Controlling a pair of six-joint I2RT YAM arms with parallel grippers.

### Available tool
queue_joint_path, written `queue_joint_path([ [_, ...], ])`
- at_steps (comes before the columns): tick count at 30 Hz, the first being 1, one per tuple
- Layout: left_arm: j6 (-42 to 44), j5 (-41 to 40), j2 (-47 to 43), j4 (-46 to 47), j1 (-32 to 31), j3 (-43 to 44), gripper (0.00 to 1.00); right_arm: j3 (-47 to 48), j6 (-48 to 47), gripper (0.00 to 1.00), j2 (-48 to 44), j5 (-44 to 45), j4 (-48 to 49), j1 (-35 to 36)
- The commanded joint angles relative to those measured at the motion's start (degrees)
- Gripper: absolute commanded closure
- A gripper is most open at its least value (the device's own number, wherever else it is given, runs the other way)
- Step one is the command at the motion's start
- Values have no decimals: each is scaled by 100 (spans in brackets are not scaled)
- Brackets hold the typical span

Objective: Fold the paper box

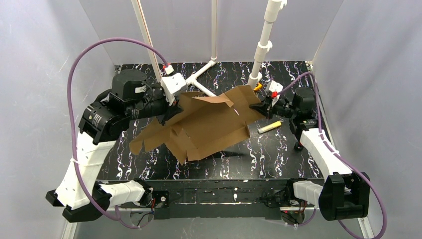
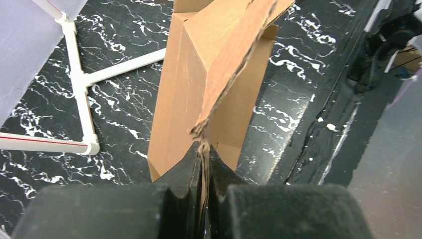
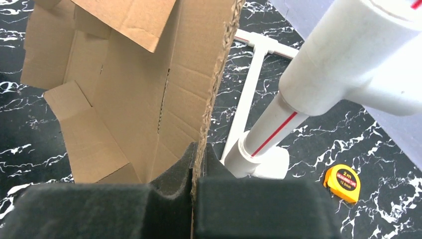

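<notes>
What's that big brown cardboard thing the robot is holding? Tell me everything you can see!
The paper box is plain brown corrugated cardboard, one cut-out sheet with creases, slots and many flaps, mostly unfolded. It is held tilted over the black marbled table, with some flaps bent up. The left gripper is shut on its left edge and the right gripper on its right edge. Whether the low flaps touch the table cannot be told.

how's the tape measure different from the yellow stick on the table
The tape measure is squat, orange-yellow with a dark label; the yellow stick is long, thin and paler. The tape measure sits by the white pipe base; the stick lies closer to the near edge. Both rest on the table.
</notes>
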Motion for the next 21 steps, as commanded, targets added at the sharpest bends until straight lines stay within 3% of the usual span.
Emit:
queue_joint_path([
  [1, -698, 871, -235, 144, -42, 510, 100, -191, -271, 99, 47, -32, 567, 66],
  [11, -1097, 1098, 119, 82, -75, 981, 100, -327, 80, 99, 65, 412, 1479, 246],
  [21, -2072, 977, 382, 85, -176, 722, 98, -865, -108, 99, -28, 792, 1734, 324],
])
